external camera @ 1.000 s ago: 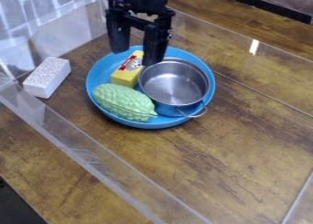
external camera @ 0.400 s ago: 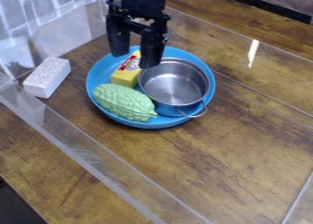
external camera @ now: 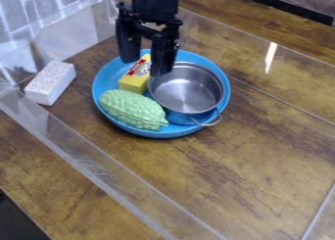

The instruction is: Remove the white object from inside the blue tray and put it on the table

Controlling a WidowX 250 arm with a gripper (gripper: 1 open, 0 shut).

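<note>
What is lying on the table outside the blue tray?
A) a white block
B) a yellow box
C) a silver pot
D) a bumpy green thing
A: the white block rests on the table to the left of the blue tray in the picture, outside its rim.

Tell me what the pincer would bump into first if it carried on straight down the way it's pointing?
Probably the yellow item in the blue tray, or the near side of the metal pot; the single view leaves the depth unclear.
</note>
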